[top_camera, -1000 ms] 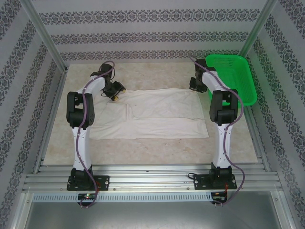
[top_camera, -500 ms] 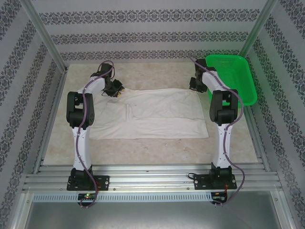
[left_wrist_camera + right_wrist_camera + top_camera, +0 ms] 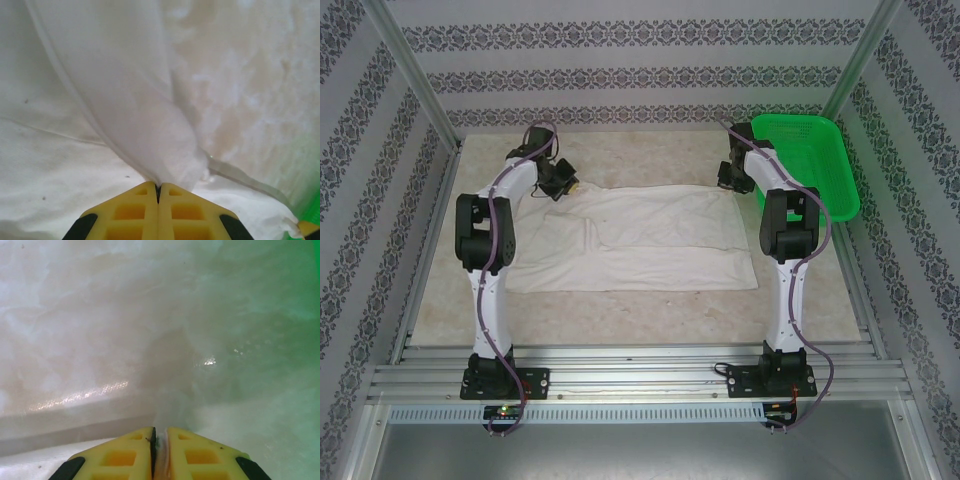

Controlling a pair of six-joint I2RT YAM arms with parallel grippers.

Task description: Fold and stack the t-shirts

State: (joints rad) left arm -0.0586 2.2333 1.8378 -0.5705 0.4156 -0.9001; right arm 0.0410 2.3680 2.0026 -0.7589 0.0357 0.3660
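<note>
Though agape a second ago — left gripper (image 3: 158, 186) now tight on t-shirt (image 3: 115, 95).

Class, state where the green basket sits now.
In the top view the green basket sits at the table's far right corner, beside the right gripper, past the t-shirt's right edge.

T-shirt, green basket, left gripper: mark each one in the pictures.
t-shirt (image 3: 650, 240): top external view, middle of the spread white cloth.
green basket (image 3: 817, 160): top external view, bare mesh floor.
left gripper (image 3: 158, 187): left wrist view, between its yellow fingers, shut on the cloth.
</note>
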